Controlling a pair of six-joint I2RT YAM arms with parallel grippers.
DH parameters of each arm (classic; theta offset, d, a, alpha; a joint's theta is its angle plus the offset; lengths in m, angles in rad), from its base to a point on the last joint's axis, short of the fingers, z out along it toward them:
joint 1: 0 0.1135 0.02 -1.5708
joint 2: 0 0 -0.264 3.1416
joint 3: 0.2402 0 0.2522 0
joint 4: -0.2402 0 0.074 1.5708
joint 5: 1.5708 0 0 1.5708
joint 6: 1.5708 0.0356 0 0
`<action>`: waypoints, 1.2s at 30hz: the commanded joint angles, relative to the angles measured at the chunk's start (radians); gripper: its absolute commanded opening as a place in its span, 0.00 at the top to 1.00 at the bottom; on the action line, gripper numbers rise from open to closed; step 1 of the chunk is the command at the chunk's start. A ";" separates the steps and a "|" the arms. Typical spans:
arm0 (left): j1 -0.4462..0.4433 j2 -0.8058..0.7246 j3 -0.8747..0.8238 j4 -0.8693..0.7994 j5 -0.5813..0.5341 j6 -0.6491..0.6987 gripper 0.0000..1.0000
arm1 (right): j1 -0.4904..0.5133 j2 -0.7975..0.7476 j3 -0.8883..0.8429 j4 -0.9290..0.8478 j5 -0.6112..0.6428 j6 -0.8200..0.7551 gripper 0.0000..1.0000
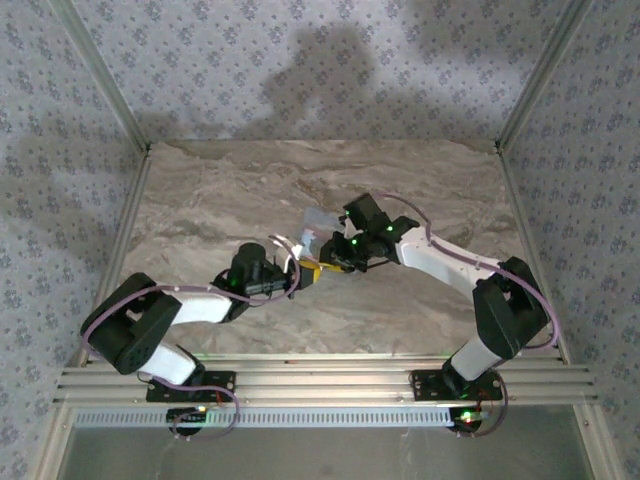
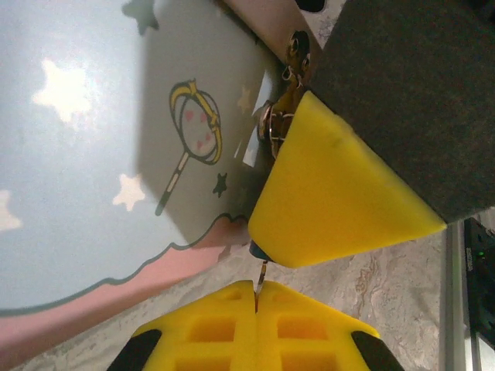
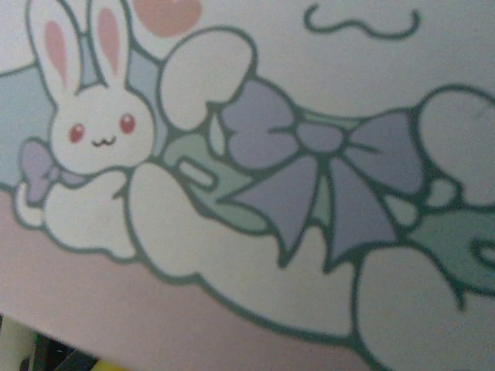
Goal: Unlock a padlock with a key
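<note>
Peeking out beneath a yellow pad [image 2: 332,193] of the right gripper [image 1: 328,258], the dark bluish padlock [image 2: 256,250] sits just beside the cartoon tin [image 2: 93,154], mostly hidden. The left gripper [image 2: 256,297] is pinched tight on the thin key [image 2: 262,277], whose long axis points from its fingertips to the padlock. The right gripper's opening cannot be told.

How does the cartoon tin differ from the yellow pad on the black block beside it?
The tin is pale blue with printed stars and a pink band; the yellow pad is one plain colour. The tin shows a broad flat face; the pad is a smaller wedge-shaped block. Both look smooth-surfaced.
</note>
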 commanded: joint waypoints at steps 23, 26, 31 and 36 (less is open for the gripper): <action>-0.121 0.282 -0.171 0.388 -0.221 -0.070 1.00 | 0.109 -0.019 -0.099 0.078 0.196 0.029 0.56; -0.123 0.275 -0.173 0.374 -0.226 -0.068 1.00 | 0.113 -0.057 -0.103 0.062 0.250 0.025 0.51; -0.126 0.240 -0.164 0.314 -0.228 -0.059 1.00 | 0.138 -0.160 -0.169 0.068 0.400 0.068 0.49; -0.136 0.218 -0.155 0.265 -0.221 -0.055 1.00 | 0.177 -0.282 -0.344 0.217 0.529 0.203 0.49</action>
